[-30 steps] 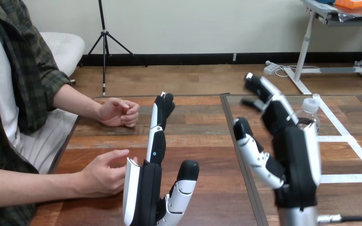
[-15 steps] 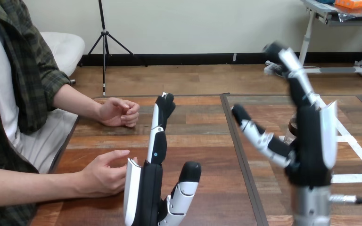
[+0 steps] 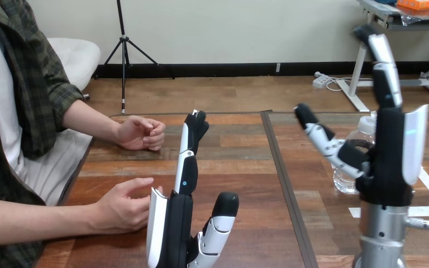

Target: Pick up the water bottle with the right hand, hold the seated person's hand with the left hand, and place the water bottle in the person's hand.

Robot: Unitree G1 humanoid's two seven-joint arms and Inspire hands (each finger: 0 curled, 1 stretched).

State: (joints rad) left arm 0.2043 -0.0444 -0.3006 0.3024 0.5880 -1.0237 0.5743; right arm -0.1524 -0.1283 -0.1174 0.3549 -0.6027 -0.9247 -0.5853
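A clear water bottle with a white cap stands upright on the table at the right, partly hidden behind my right hand. That hand is raised upright in front of the bottle, fingers straight up and thumb spread to the left, open and holding nothing. My left hand stands upright at the bottom centre, fingers straight, open. The person's near hand rests on the table just left of my left hand, close to it. The person's far hand lies loosely curled further back on the table.
The wooden table has a dark seam running front to back at its middle. White tape lines mark the right part.
My right hand has moved right and straightened upright, uncovering more of the bottle. My left hand and the person's hands have stayed put.
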